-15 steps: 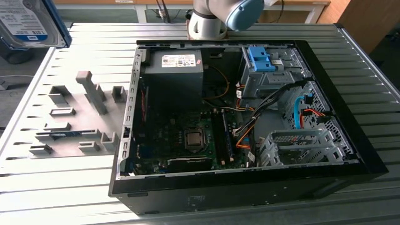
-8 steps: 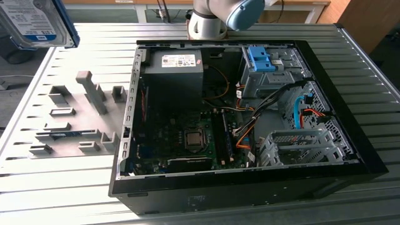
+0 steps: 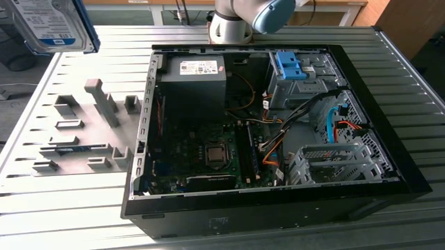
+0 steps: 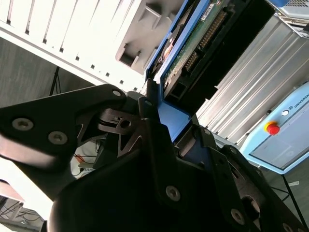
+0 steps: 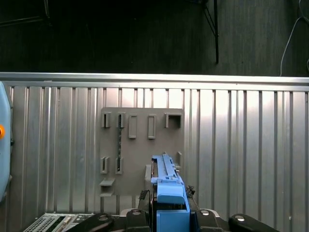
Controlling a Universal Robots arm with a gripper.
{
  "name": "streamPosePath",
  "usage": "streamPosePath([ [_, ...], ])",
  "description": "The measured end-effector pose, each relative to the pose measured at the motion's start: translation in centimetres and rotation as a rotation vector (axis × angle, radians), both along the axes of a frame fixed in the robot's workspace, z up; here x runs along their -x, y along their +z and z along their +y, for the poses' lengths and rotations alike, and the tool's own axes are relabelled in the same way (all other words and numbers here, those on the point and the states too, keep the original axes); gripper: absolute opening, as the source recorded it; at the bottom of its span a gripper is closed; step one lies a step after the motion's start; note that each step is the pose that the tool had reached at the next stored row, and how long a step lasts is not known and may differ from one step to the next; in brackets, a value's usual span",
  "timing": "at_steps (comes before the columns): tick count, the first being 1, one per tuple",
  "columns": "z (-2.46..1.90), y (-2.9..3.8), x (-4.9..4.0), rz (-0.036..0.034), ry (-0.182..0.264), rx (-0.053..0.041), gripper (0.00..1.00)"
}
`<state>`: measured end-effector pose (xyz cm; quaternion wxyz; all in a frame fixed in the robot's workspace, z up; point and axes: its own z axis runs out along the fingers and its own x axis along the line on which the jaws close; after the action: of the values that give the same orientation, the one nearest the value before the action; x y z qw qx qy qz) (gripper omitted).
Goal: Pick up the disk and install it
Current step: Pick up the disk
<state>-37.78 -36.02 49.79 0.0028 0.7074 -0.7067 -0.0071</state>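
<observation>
The disk (image 3: 52, 23) hangs in the air at the exterior view's upper left, above the table and clear of the computer case, its white-and-blue label facing the camera. In the second wrist view my gripper (image 4: 161, 116) is shut on the disk's blue plastic tab, and the disk (image 4: 193, 43) shows its green circuit board and blue rail. The first wrist view has the disk (image 5: 166, 179) edge-on, sticking out of the gripper (image 5: 166, 215) above the grey holder plate (image 5: 142, 150).
An open black computer case (image 3: 389, 172) lies on the ribbed metal table (image 3: 417, 104), with a power supply (image 3: 195, 78), a motherboard and cables inside. A light-blue bracket (image 3: 291, 65) sits in its drive bay. The grey holder plate (image 3: 83, 135) lies left of the case. The arm's base (image 3: 233, 23) stands behind it.
</observation>
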Motion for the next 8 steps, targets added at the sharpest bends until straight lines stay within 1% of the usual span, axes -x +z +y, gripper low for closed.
streamPosePath([
  [8, 0.00, 0.00, -2.09, 0.0000, 0.000, 0.0000, 0.37],
])
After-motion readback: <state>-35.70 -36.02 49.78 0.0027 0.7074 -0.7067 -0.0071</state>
